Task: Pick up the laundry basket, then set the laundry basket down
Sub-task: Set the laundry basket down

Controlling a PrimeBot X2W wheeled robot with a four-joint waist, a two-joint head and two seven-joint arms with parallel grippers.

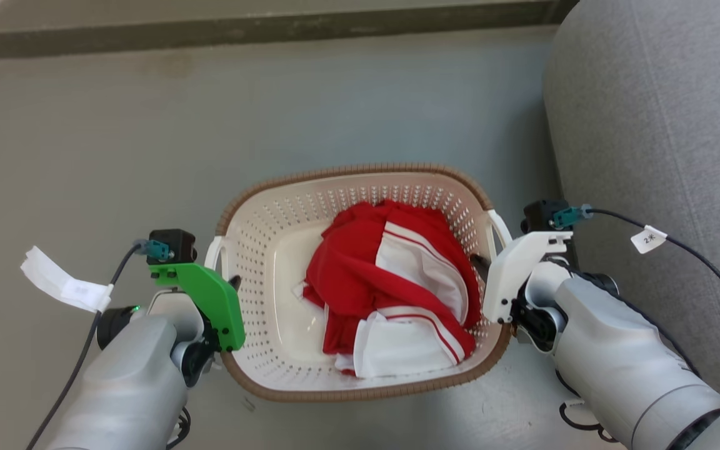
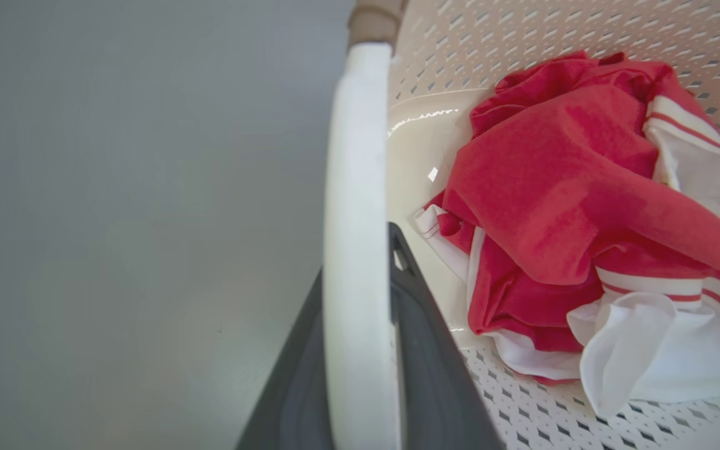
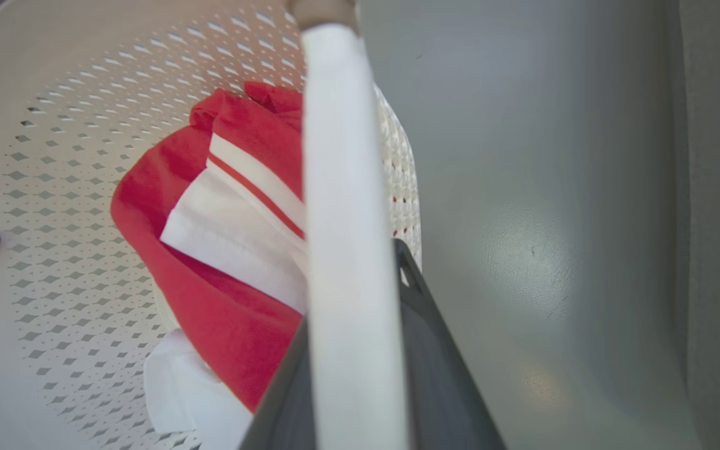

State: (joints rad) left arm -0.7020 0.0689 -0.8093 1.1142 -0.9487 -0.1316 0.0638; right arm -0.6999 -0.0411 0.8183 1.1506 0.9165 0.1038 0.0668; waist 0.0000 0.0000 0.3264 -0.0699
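As the left hand [image 1: 230,284] and right hand [image 1: 482,262] each clasp a white side handle [image 2: 357,250] of the cream perforated plastic laundry basket [image 1: 272,212], we advise moving both evenly.

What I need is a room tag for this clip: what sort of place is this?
Probably a home living area, or a mock-up of one: a laundry basket holding red-and-white clothing, a smooth grey floor, and a grey upholstered sofa-like piece beside it.

The laundry basket [image 1: 260,250] is glossy perforated plastic, the garment [image 1: 347,275] soft matt cloth.
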